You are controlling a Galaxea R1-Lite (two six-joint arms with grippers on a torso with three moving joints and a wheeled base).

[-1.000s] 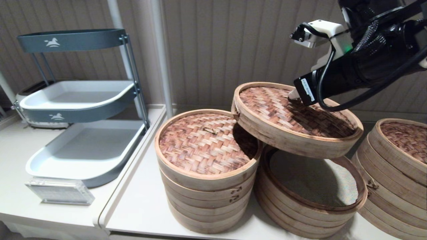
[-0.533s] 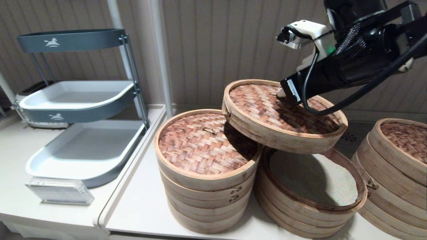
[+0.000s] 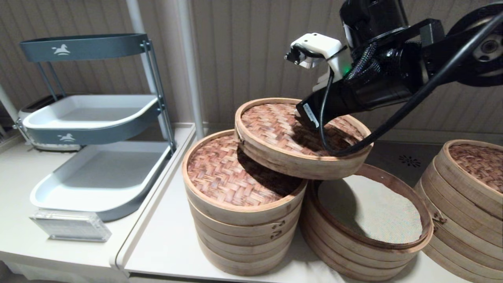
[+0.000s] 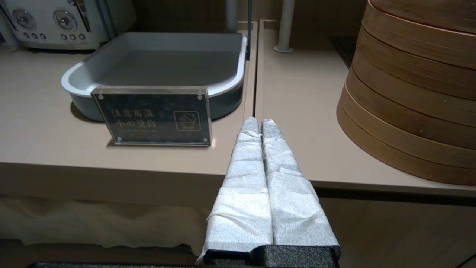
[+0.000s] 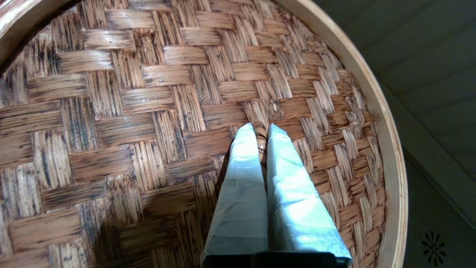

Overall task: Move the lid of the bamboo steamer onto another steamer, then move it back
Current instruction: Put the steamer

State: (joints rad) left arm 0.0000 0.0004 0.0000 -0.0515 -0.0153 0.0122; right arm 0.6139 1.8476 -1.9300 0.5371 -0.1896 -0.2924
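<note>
At centre frame, the right gripper (image 5: 260, 136) pinches the loop handle of the bamboo steamer lid (image 3: 275, 129), held airborne. Lower right, the open steamer (image 3: 393, 239) holds only its mesh liner (image 3: 373, 208). The lid has shifted left, now overlapping the left steamer stack (image 3: 235, 224). The left gripper (image 4: 259, 124) is closed, empty.

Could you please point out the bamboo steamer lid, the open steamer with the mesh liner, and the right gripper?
bamboo steamer lid (image 3: 275, 124): head view, woven top.
open steamer (image 3: 426, 236): head view, near rim.
right gripper (image 5: 260, 132): right wrist view, between fingertips, pinching the lid's loop handle.
</note>
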